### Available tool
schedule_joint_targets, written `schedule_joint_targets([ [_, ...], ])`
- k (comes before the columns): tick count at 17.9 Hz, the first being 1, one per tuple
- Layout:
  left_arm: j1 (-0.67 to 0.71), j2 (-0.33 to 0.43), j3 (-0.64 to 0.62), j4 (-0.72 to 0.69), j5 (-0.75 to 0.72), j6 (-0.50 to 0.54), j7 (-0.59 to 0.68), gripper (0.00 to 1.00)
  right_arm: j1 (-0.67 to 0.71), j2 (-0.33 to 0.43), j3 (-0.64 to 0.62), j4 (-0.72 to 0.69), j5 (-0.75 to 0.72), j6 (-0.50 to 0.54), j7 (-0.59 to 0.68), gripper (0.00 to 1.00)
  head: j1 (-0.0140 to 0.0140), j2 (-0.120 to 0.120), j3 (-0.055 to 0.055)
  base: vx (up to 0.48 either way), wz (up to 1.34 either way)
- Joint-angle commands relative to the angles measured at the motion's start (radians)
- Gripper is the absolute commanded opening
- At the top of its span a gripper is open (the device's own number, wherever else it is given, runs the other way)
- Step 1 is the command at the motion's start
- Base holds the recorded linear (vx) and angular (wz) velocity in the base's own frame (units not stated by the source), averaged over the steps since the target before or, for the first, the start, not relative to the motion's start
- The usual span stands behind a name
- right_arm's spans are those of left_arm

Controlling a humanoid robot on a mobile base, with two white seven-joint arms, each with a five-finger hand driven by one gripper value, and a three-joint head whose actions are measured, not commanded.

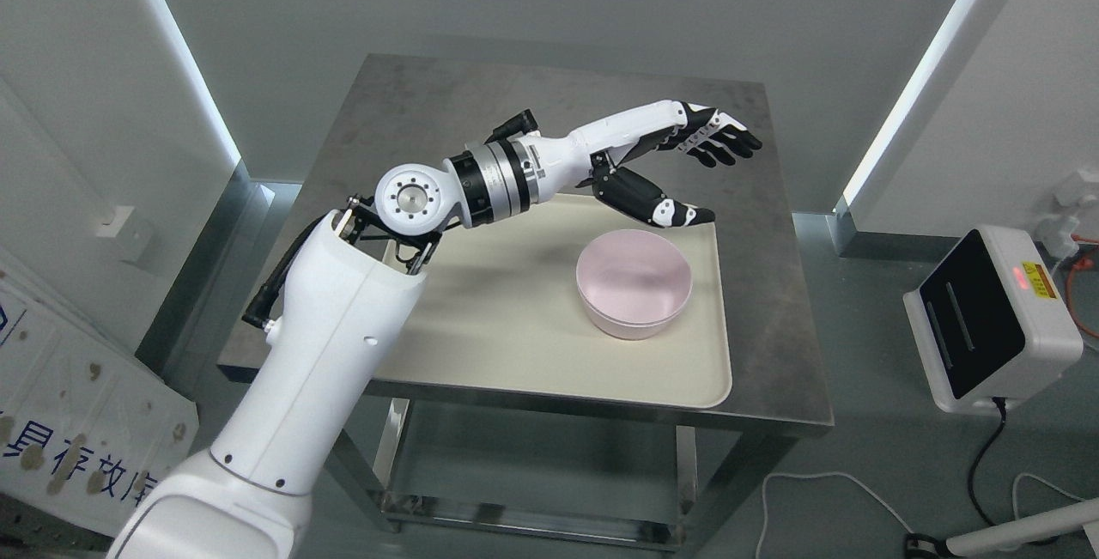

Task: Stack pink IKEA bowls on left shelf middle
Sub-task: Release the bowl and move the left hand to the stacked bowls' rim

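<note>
A pink bowl (634,282), seemingly two nested together, sits on the right part of a cream tray (506,318) on a steel table (773,301). My left arm reaches in from the lower left across the tray. My left hand (708,177) hovers above and just behind the bowl, with the fingers (725,140) stretched out and the thumb (665,209) spread below them. It holds nothing and does not touch the bowl. The right arm is out of sight.
A white box with a black screen (987,318) stands on the floor to the right, with cables (987,473) trailing from it. A white panel with printed characters (69,422) leans at the lower left. Grey walls close the back.
</note>
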Motion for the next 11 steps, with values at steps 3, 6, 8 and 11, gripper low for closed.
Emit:
schedule_joint_targets([
  [3, 0.186, 0.036, -0.015, -0.266, -0.126, -0.012, -0.012, 0.90, 0.002, -0.017, -0.011, -0.034, 0.000, -0.001, 0.001, 1.00, 0.0000, 0.000, 0.000, 0.000, 0.00],
  [6, 0.186, 0.090, -0.039, -0.266, -0.328, -0.006, -0.072, 0.90, 0.002, -0.017, -0.011, -0.034, 0.000, -0.001, 0.001, 1.00, 0.0000, 0.000, 0.000, 0.000, 0.00],
  [8, 0.188, 0.101, -0.039, -0.266, -0.381, -0.004, -0.156, 0.89, 0.002, -0.017, -0.011, -0.034, 0.000, -0.001, 0.001, 1.00, 0.0000, 0.000, 0.000, 0.000, 0.00],
  [11, 0.186, 0.124, -0.039, -0.266, -0.434, -0.003, -0.185, 0.88, 0.002, -0.017, -0.011, -0.034, 0.000, -0.001, 0.001, 1.00, 0.0000, 0.000, 0.000, 0.000, 0.00],
])
